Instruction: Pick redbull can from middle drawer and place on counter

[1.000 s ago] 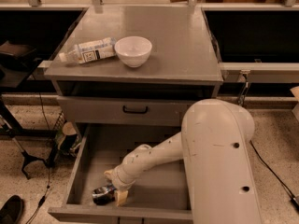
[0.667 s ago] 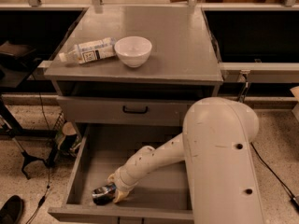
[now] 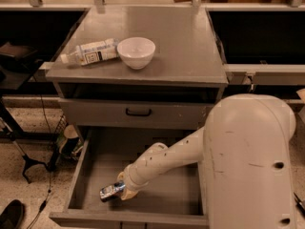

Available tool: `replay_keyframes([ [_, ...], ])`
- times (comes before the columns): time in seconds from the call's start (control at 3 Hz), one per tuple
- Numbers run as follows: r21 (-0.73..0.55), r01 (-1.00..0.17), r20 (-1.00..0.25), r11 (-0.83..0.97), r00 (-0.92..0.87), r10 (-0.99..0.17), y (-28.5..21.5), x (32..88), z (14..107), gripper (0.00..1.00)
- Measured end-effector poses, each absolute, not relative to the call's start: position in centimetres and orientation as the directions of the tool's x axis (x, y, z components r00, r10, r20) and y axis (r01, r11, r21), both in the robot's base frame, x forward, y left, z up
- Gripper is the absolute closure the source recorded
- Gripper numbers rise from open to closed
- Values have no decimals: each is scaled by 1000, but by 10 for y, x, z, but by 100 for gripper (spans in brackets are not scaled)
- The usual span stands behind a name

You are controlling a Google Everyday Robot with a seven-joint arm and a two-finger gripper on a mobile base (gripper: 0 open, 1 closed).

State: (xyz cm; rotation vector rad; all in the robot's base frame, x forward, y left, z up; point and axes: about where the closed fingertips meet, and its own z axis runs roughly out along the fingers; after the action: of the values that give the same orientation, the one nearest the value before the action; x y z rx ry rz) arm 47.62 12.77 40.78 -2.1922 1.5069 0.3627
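Risen slightly in the wide grey middle drawer: slim silver-and-blue redbull can, clamped in my gripper; I must lift clear of its walls before seeking the flat grey counter.

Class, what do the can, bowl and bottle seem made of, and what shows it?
The can: likely metal, shiny silver-blue glints. The bowl: perhaps glazed ceramic or plastic, smooth glossy white. The bottle: seemingly clear plastic, white label. The gripper holds the can low in the drawer.
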Motion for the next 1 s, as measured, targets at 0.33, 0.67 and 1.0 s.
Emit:
replay_keyframes([
  [0.33, -222, -935, -458, -276, 350, -817, 106, 462, 443, 100],
  [0.67, -227, -937, -459, -267, 345, -819, 71, 425, 492, 100],
  [1.0, -238, -922, -440, -306, 384, -812, 48, 388, 556, 100],
])
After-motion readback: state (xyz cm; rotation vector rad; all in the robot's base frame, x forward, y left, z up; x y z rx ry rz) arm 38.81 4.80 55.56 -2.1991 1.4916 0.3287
